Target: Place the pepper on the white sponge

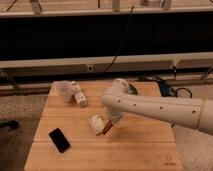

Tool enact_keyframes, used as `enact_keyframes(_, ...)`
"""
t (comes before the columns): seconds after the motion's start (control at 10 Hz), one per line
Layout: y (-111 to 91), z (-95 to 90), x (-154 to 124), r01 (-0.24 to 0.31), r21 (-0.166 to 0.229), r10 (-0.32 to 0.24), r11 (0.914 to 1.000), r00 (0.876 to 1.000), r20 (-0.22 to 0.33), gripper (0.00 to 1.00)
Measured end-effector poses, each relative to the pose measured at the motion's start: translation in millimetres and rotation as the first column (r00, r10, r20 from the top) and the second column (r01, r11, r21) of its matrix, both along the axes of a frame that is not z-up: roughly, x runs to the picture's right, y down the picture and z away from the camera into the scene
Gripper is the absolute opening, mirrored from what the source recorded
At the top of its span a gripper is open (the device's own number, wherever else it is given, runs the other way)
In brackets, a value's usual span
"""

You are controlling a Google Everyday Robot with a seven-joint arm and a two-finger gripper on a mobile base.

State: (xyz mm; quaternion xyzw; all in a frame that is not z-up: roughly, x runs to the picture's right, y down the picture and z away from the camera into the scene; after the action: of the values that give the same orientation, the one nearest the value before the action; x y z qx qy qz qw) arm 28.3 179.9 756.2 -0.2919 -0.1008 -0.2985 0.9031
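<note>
Gripper (111, 123) jaws clamp pepper (107, 128) steeply tilted, lower end touching white sponge (96, 123).

Claw (109, 126) at sponge (96, 123); phone (59, 140) apart.

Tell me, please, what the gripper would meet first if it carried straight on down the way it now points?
Most likely the white sponge: the gripper, holding the pepper, points down at the sponge's right edge. Depth is unclear, so it might instead meet the table just beside it.
</note>
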Motion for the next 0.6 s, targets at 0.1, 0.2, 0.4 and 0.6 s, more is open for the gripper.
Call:
enact_keyframes(0.1,8,2.1,-12,0.023,0.001,-0.023,0.9997,1.0,0.006,0.0)
enact_keyframes(0.2,16,8.6,-25,0.049,0.004,-0.049,0.9988,0.999,0.012,0.0)
enact_keyframes(0.4,22,21.3,-47,0.082,0.01,-0.083,0.9966,0.996,0.033,0.0)
enact_keyframes(0.6,23,33.7,-58,0.1,0.012,-0.101,0.9949,0.993,0.055,0.0)
